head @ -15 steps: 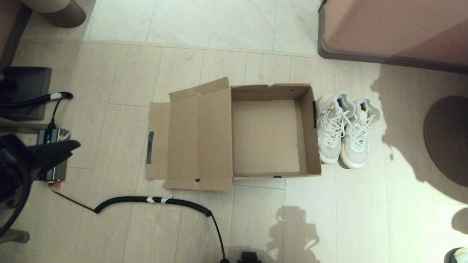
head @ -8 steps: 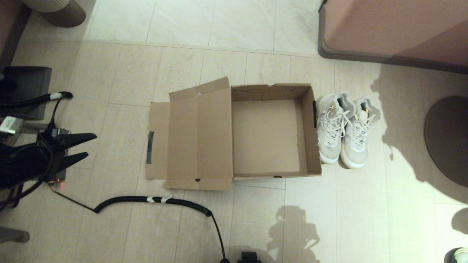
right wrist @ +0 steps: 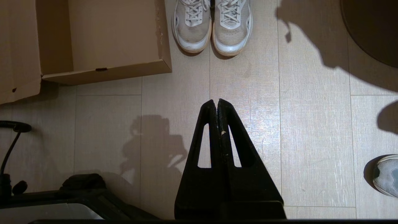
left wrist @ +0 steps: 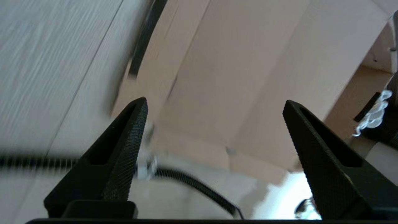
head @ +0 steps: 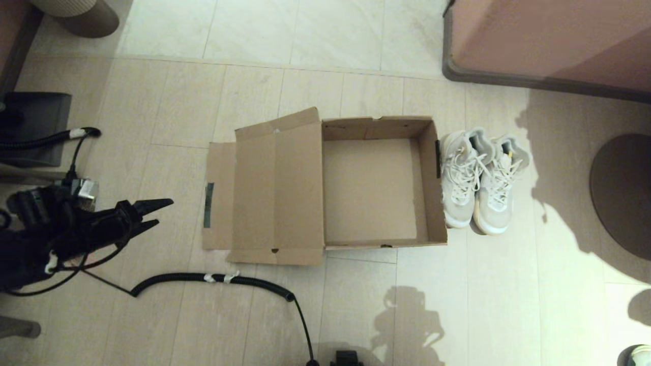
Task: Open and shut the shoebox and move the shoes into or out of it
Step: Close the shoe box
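Observation:
The brown cardboard shoebox (head: 432, 203) lies open on the floor, its inside bare. Its lid (head: 274, 193) is folded flat out to the left, with a dark tape strip (head: 208, 205) on the end flap. The shoes (head: 478, 178), a pale lace-up pair, stand side by side on the floor against the box's right wall. My left gripper (head: 161, 212) hovers open and empty a little left of the lid flap, pointing at it. In the left wrist view that gripper (left wrist: 214, 104) faces the lid (left wrist: 236, 77). My right gripper (right wrist: 216, 102) is shut and empty above bare floor, short of the shoes (right wrist: 213, 25).
A black coiled cable (head: 213, 279) runs over the floor just in front of the lid. A small electronic unit (head: 81, 189) and dark gear sit at far left. A pink cabinet (head: 549, 40) stands back right, a round dark base (head: 623, 193) at right.
My left gripper has travelled right, toward the lid flap, and its jaws have spread from nearly shut to open. Box, shoes and right arm have stayed put.

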Controlling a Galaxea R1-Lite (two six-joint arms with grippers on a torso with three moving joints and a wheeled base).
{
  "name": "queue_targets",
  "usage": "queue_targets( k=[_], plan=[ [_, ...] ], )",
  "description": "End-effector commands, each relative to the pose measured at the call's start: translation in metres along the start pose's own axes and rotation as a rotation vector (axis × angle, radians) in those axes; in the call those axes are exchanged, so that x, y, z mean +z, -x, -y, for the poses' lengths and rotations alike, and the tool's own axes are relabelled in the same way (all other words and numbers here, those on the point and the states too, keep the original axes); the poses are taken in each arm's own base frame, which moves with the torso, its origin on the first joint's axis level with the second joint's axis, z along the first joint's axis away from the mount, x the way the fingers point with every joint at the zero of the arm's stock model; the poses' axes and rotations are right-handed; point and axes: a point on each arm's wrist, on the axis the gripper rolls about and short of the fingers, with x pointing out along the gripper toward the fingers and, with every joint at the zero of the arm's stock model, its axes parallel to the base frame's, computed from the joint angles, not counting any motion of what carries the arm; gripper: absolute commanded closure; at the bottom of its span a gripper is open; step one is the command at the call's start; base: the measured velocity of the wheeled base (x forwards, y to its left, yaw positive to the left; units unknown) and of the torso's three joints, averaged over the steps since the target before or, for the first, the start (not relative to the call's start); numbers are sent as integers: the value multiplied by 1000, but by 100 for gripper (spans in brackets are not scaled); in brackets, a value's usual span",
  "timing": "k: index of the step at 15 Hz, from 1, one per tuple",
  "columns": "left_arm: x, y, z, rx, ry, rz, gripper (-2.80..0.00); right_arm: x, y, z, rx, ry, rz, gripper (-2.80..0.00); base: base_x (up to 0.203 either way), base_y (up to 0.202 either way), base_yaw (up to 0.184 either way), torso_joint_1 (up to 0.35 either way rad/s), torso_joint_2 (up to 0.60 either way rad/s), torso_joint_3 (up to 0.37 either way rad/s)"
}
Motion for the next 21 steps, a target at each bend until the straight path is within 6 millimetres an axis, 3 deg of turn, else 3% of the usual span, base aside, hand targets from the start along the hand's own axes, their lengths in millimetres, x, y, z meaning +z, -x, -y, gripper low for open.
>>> queue_targets(
  k=[1, 6, 9, 16, 21],
  plan=[
    [-19, -39, -21, -36, 5, -50, -280, -4, -1, 0, -2, 0, -16, 0, 0, 0, 0, 0, 0, 0],
    [-15, -85, -18, -128, -108, 5, -280, -4, -1, 0, -1, 0, -16, 0, 0, 0, 0, 0, 0, 0],
    [-1, -98, -21, -143, -149, 54, -280, -4, -1, 0, -2, 0, -16, 0, 0, 0, 0, 0, 0, 0],
    [4, -134, -47, -174, -193, 104, -280, -4, -1, 0, -2, 0, -16, 0, 0, 0, 0, 0, 0, 0],
    [8, -142, -46, -197, -115, 113, -280, -4, -1, 0, -2, 0, -16, 0, 0, 0, 0, 0, 0, 0]
  ],
)
